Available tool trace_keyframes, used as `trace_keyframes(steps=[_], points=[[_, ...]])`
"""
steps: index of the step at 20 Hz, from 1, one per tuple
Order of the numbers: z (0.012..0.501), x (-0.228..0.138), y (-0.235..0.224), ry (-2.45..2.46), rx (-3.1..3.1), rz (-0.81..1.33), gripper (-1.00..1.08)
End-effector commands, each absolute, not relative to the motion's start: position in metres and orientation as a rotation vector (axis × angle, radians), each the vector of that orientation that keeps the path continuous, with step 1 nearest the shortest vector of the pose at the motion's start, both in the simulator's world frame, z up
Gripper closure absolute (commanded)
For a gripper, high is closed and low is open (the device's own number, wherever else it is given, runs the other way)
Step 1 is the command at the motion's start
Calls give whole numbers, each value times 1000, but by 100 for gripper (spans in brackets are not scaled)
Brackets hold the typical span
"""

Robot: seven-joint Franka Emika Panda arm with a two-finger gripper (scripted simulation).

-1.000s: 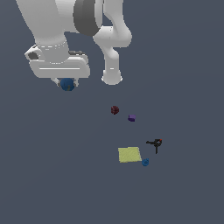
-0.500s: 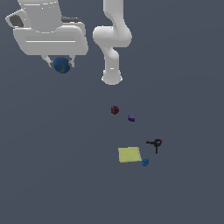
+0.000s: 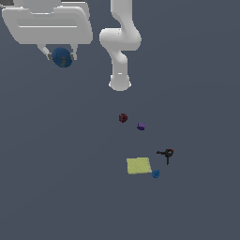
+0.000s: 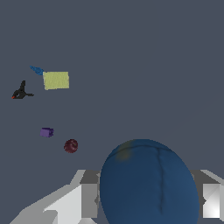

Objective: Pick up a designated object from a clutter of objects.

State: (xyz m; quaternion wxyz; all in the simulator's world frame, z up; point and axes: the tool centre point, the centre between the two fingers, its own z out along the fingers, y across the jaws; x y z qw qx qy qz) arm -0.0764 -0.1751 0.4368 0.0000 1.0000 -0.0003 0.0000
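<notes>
The dark blue ball [image 3: 62, 57] hangs high at the exterior view's upper left, held between the fingers of my gripper [image 3: 61, 56], which is shut on it. In the wrist view the ball [image 4: 148, 183] fills the near field between the two grey fingers [image 4: 85, 199]. The remaining clutter lies far off on the floor: a dark red ball [image 3: 123, 117], a purple cube [image 3: 140, 126], a black tool with a red tip [image 3: 166, 153], a flat yellow square [image 3: 138, 165] and a small blue piece [image 3: 155, 174].
The arm's white base column [image 3: 120, 80] stands at the top centre of the exterior view. The wrist view shows the same items spread out: red ball [image 4: 71, 145], purple cube [image 4: 47, 132], black tool [image 4: 20, 92], yellow square [image 4: 56, 80].
The gripper has risen further with the dark blue ball and drifted toward the exterior view's upper left. The clutter on the floor has not moved.
</notes>
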Motion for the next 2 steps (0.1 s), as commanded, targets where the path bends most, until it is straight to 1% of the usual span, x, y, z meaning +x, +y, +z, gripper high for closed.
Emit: trace_keyframes(steps=[1,2], points=[[440,-76,-175,-1,3142,0,108],[441,-76,-175,-1,3142,0,108]])
